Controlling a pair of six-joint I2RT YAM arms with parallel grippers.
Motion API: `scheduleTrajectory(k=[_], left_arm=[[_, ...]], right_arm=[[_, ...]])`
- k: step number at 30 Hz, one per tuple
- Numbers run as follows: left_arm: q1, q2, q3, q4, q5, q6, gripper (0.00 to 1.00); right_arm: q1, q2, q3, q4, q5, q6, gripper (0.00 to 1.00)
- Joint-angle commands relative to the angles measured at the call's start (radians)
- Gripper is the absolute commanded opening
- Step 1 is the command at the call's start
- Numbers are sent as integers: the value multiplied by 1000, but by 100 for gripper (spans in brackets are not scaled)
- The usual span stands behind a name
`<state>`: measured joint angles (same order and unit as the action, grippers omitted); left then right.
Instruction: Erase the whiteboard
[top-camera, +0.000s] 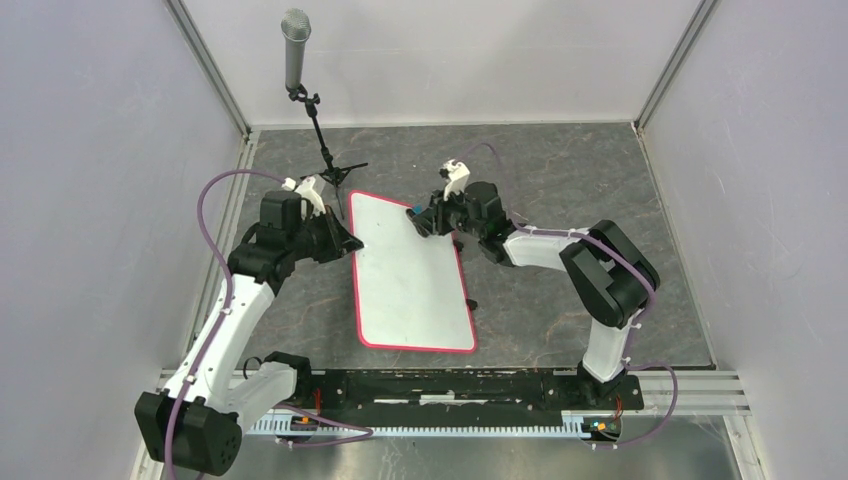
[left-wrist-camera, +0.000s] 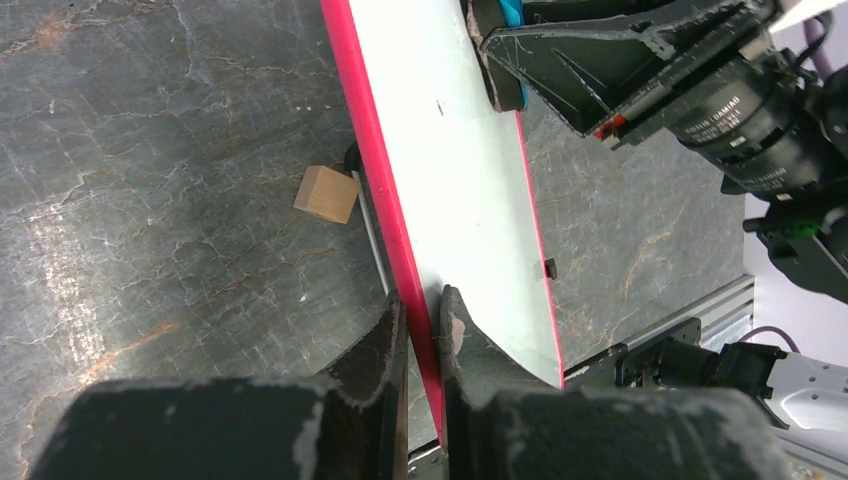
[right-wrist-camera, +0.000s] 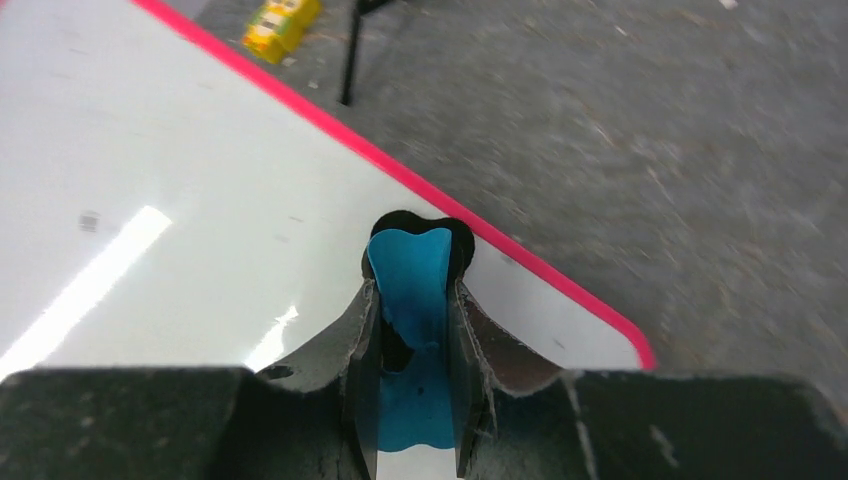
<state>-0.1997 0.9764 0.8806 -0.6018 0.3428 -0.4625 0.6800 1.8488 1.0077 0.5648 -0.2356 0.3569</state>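
Observation:
The whiteboard (top-camera: 410, 275) is held at a tilt over the dark table, white with a pink-red rim. I see only tiny dark specks on it and no writing. My left gripper (top-camera: 350, 243) is shut on the board's left rim. In the left wrist view its fingertips (left-wrist-camera: 425, 320) pinch the pink edge of the whiteboard (left-wrist-camera: 450, 170). My right gripper (top-camera: 418, 218) is shut on a small blue eraser (right-wrist-camera: 412, 275) and presses it on the whiteboard (right-wrist-camera: 180, 200) near the far right corner. The eraser also shows in the left wrist view (left-wrist-camera: 511, 10).
A microphone (top-camera: 296, 45) on a black tripod stand (top-camera: 330, 160) is behind the board's far left corner. A small wooden block (left-wrist-camera: 326, 194) lies left of the board. A yellow object (right-wrist-camera: 281, 25) lies beyond the far edge. A black clip (left-wrist-camera: 549, 267) sits at the board's right rim.

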Motion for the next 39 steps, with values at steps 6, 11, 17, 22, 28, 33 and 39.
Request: scheduleTrajectory(k=[6,11,17,22,28,33,39], left_arm=[[-10,-19,-19,-28,-10,102,2],[-10,-15,-25,-18,-4,99,2],[-10,-14,-34,3,12,79,2],[-14,-13,-34,2,16,72,2],[-20,-24,-32,7,13,49,2],[-22,-25,-46,16,13,39,2],[-23,-19,-36,17,13,41,2]], right_arm=[[-99,64,-204,-35,-18,141,22],[-131,55,-263,66,-22,201,22],[-74,-21,-296,176,-13,189,23],[84,-55,-196,222,-43,134,23],[243,-42,-55,256,-61,161,22],[200,23,-49,310,-95,190,22],[20,1,-255,270,-29,267,22]])
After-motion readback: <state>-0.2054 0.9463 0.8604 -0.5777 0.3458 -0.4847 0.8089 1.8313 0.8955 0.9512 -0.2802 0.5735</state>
